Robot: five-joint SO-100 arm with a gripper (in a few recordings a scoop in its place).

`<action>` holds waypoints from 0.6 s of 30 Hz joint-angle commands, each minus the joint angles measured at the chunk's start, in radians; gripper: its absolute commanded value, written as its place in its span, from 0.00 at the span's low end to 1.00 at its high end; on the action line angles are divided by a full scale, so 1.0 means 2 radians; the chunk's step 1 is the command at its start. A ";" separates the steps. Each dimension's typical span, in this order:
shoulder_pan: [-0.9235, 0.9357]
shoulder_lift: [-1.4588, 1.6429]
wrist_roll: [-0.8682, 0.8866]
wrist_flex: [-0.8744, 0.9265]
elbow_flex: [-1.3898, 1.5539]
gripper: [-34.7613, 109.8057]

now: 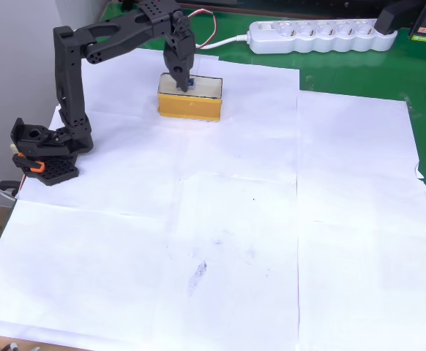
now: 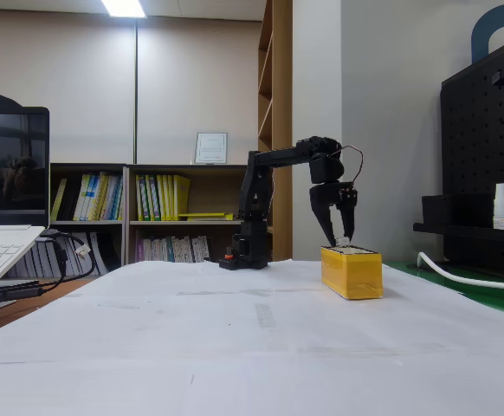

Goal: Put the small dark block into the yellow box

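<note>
While clamped on the small dark block (image 1: 189, 83), tool (image 1: 181, 80) points down over yellow box (image 1: 190, 104)

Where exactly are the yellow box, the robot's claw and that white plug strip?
yellow box (image 1: 189, 107): overhead view, its yellow front side.
gripper (image 1: 179, 82): overhead view, fingertips over the box.
white power strip (image 1: 315, 38): overhead view, middle of its socket row.

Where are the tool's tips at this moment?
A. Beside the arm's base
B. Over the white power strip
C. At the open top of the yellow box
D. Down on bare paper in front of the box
C: the tool points straight down, its tips at the rim of the yellow box, as the fixed view also shows.
</note>
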 commanded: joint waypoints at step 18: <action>0.009 -0.081 -0.044 0.002 0.006 0.49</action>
